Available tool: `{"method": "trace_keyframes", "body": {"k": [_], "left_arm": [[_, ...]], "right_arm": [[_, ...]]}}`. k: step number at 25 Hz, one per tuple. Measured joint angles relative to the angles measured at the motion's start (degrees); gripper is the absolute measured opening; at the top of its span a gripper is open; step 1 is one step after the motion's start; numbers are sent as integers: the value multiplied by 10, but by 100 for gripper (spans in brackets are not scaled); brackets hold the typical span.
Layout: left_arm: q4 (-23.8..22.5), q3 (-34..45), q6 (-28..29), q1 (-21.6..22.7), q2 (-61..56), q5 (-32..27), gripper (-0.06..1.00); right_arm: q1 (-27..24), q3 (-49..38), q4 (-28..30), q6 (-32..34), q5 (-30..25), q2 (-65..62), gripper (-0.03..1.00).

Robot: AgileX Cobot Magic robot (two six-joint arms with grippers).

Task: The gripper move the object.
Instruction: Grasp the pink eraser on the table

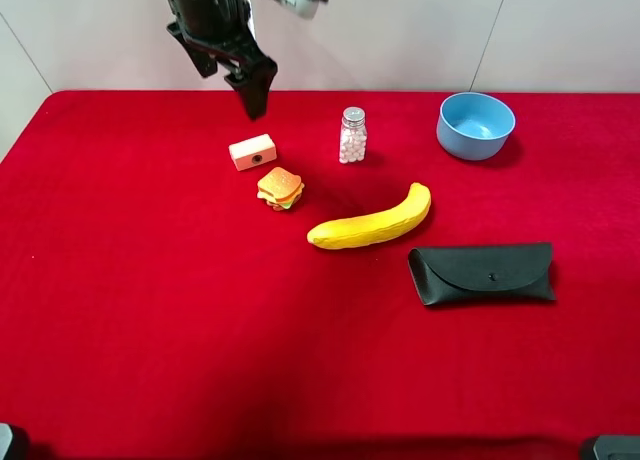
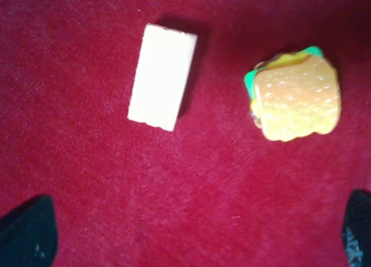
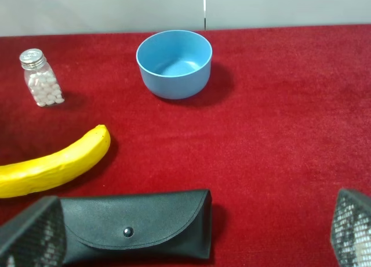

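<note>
The object, a small cream-white block (image 1: 252, 152) with pinkish edges and a dark round hole on its front face, lies on the red cloth. The left wrist view shows its plain top (image 2: 162, 76). My left gripper (image 1: 255, 98) hangs above and just behind it, pointing down. It is open and empty (image 2: 191, 238), with dark fingertips (image 2: 29, 232) wide apart at the frame's corners. My right gripper (image 3: 191, 238) is open and empty, raised and tilted toward a black case, and does not show in the high view.
A toy sandwich (image 1: 280, 188) sits close in front of the block, also in the left wrist view (image 2: 297, 97). A pill bottle (image 1: 352, 135), banana (image 1: 370, 220), blue bowl (image 1: 476, 125) and black glasses case (image 1: 482, 272) lie to the right.
</note>
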State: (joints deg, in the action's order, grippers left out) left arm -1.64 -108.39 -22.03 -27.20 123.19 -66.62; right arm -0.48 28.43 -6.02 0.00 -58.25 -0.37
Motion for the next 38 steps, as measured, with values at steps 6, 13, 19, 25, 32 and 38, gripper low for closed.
{"method": "trace_keyframes", "body": {"k": [6, 13, 19, 25, 32, 38], "left_arm": [[-15, -5, -11, 0, 23, 0, 98], [-31, -5, -42, 0, 50, 3, 98], [-32, -6, -53, 0, 75, 25, 98], [-33, -6, -55, 2, 98, 53, 98], [-32, -7, -81, 8, 129, 93, 98], [-32, -7, -90, 16, 147, 116, 98]], "right_arm": [[0, 0, 0, 0, 0, 0, 69], [0, 0, 0, 0, 0, 0, 69], [0, 0, 0, 0, 0, 0, 69], [0, 0, 0, 0, 0, 0, 69], [0, 0, 0, 0, 0, 0, 69], [0, 0, 0, 0, 0, 0, 69]]}}
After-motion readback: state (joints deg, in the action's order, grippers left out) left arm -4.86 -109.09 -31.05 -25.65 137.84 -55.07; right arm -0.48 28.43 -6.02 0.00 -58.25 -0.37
